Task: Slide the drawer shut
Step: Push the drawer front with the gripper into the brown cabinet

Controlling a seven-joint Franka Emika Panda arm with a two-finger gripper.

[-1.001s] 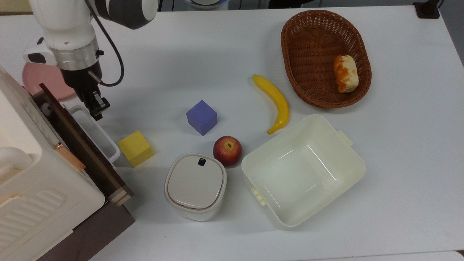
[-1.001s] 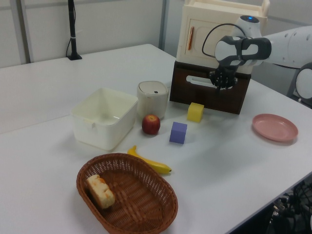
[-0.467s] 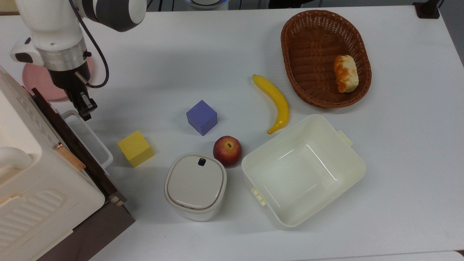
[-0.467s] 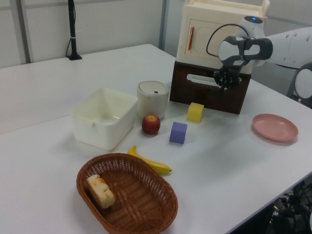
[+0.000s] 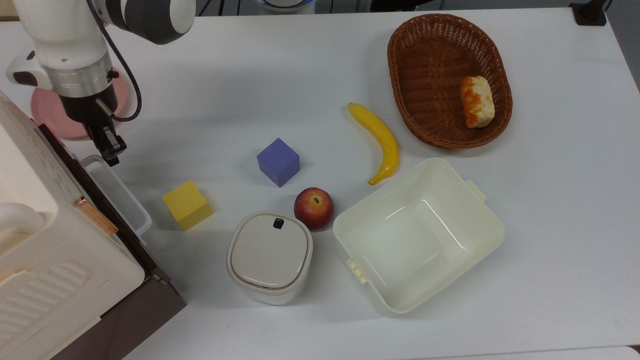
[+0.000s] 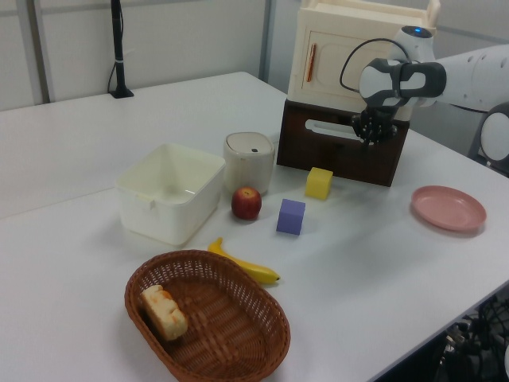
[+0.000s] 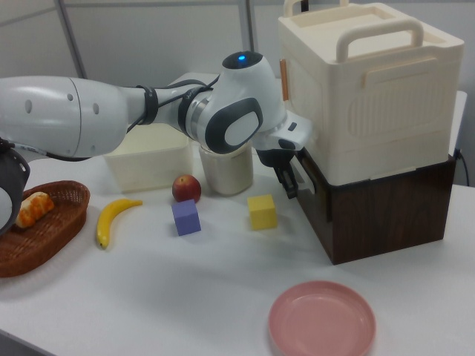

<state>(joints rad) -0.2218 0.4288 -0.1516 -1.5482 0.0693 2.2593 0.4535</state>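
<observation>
The drawer (image 5: 142, 255) sits pushed in under the cream cabinet (image 5: 45, 260), its dark brown front close to flush with the base. Its long white bar handle (image 5: 127, 190) sticks out toward the table. My gripper (image 5: 109, 149) is shut and points down, its tip touching the far end of that handle. In the left view the gripper (image 6: 371, 137) hangs in front of the drawer front (image 6: 342, 155), at the right end of the handle (image 6: 328, 127). The right view has the gripper (image 7: 289, 187) just left of the brown front (image 7: 320, 215).
A yellow cube (image 5: 187, 204) lies close to the handle. A purple cube (image 5: 278, 162), apple (image 5: 313, 207), white lidded container (image 5: 270, 256), cream tub (image 5: 480, 220) and banana (image 5: 380, 141) fill the middle. A pink plate (image 5: 47, 112) lies under my arm; a basket (image 5: 400, 100) stands far right.
The drawer has slid into the cabinet, toward the top view's left. My gripper moved the same way, staying against the handle's far end.
</observation>
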